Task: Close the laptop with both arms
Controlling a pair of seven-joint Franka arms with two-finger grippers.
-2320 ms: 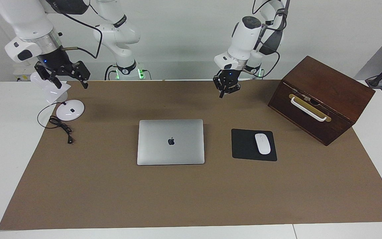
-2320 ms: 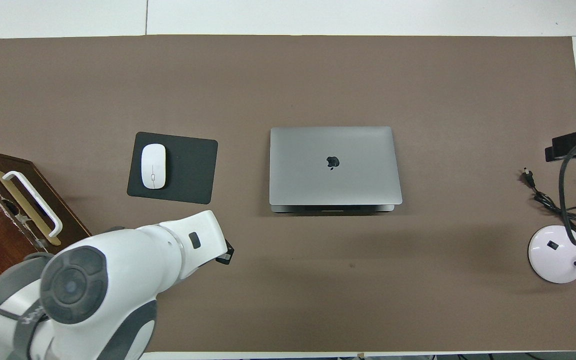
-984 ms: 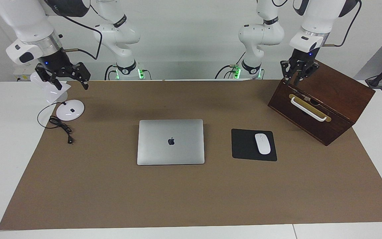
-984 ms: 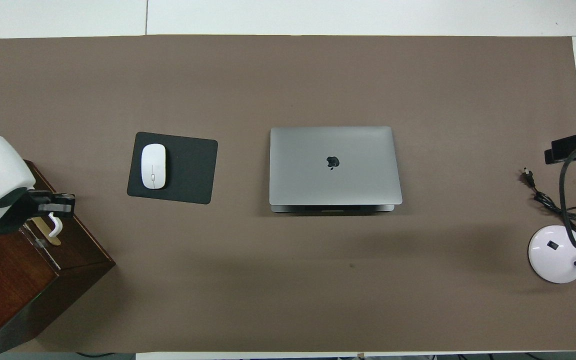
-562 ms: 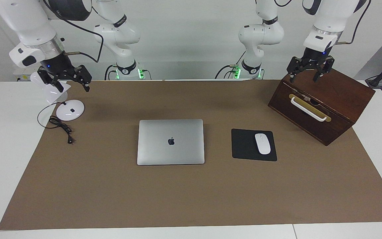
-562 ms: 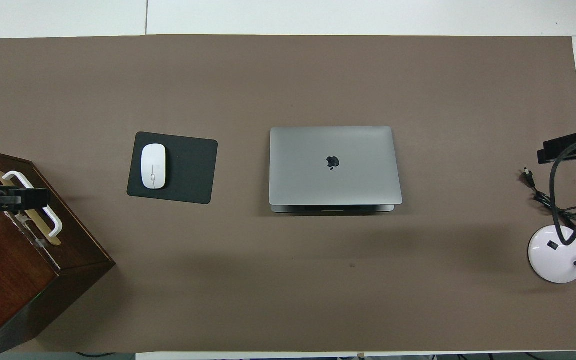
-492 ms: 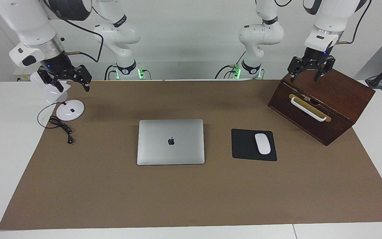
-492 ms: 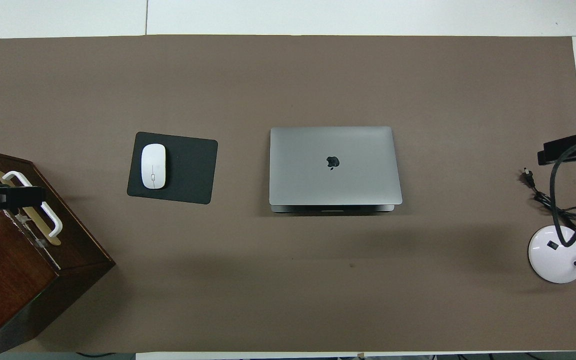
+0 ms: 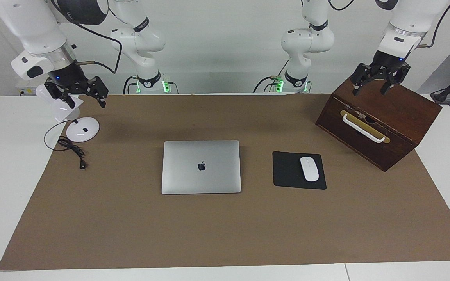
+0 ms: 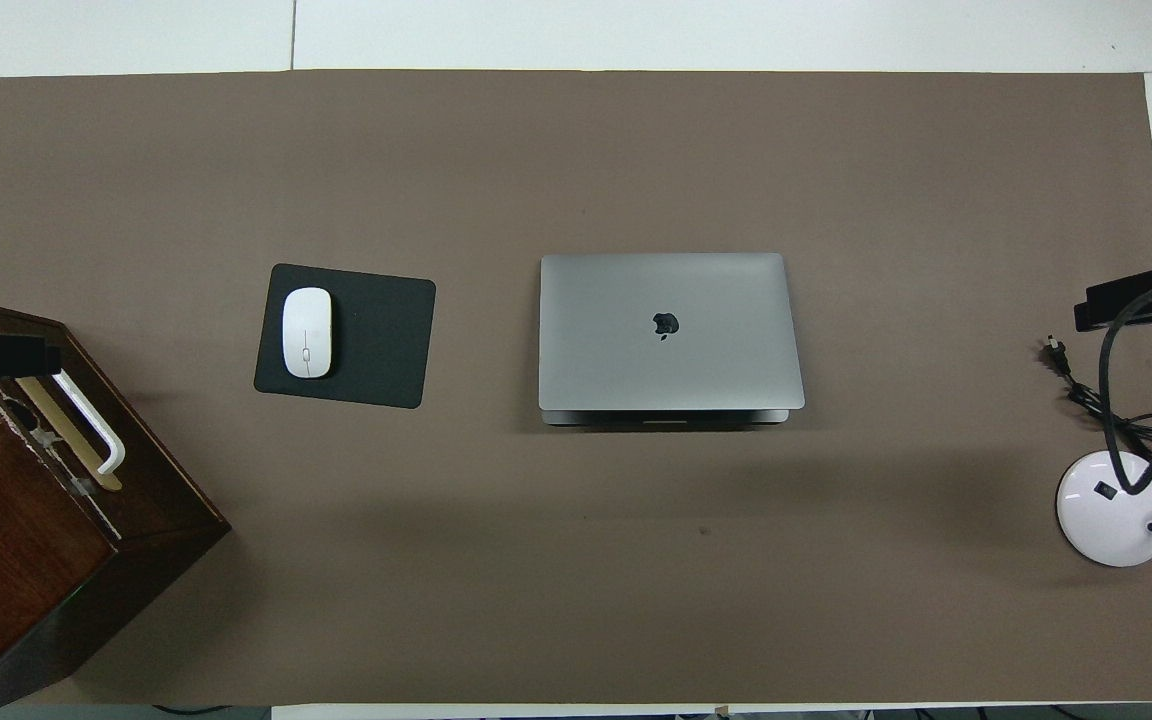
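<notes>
At the right arm's end of the table, the right gripper [image 9: 79, 95] is held in the air over the white desk lamp [image 9: 77, 124], its fingers spread apart and nothing between them. The laptop [image 9: 201, 167] lies in the middle of the brown mat [image 9: 225, 230] with its lid partly open, its front edge raised off the base, the dark logo upward, so the closing is judged to be still ahead. Beside it, toward the left arm's end, a white mouse [image 9: 309, 169] rests on a black mouse pad [image 9: 287, 171]. At that end the left gripper [image 9: 379, 83] is held over the top of the wooden box [image 9: 381, 117], its fingers likewise spread and empty. What remains is judged to be the pressing shut of the lid with both arms, and the lamp's cable [image 9: 70, 148] and the box's white handle [image 9: 363, 128] are to be avoided.
</notes>
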